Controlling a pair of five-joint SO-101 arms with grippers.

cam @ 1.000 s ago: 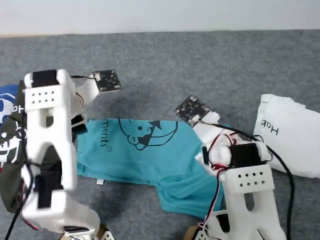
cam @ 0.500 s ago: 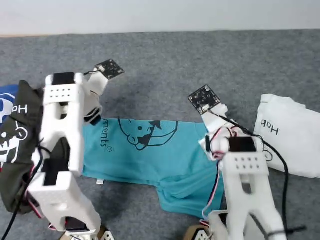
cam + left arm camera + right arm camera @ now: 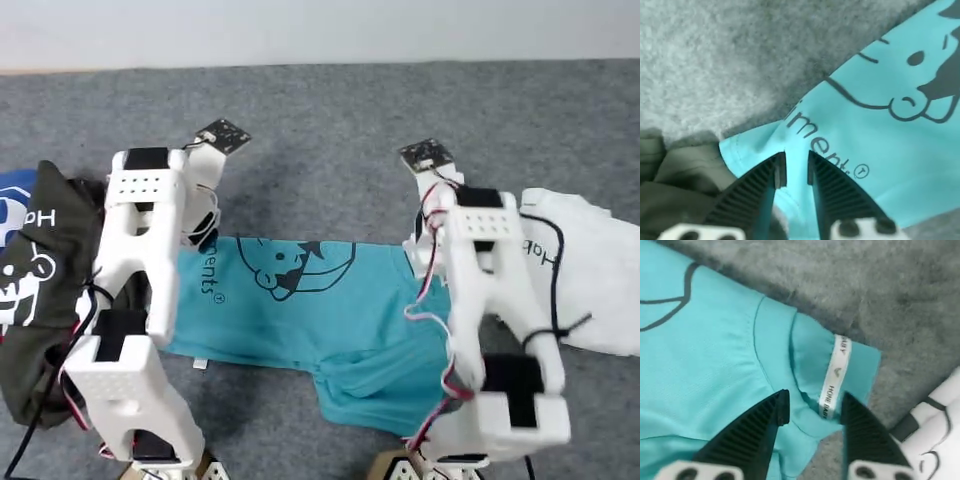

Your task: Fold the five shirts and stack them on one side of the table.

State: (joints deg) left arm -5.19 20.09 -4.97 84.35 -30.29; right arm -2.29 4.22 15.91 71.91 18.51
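A teal shirt (image 3: 300,310) with a dark animal print lies flat in the middle of the grey table. My left gripper (image 3: 794,162) is low over its left corner beside the printed letters. Its fingers (image 3: 771,175) are a narrow gap apart, with teal cloth showing between them. My right gripper (image 3: 812,407) stands open astride the collar at the shirt's right end, next to the white neck label (image 3: 832,377). In the high view the left arm (image 3: 140,250) and the right arm (image 3: 480,280) stand over the shirt's two ends.
A dark olive shirt (image 3: 40,300) lies bunched at the left, touching the teal corner (image 3: 680,170), and a blue shirt (image 3: 12,200) shows beyond it. A white shirt (image 3: 580,280) lies at the right, close to the collar (image 3: 935,440). Bare grey carpet (image 3: 330,130) stretches behind.
The left arm has swung toward the middle and the right arm forward, away from the table's near side. The left has come down on the shirt's left corner, the right on the collar. The shirt has not shifted.
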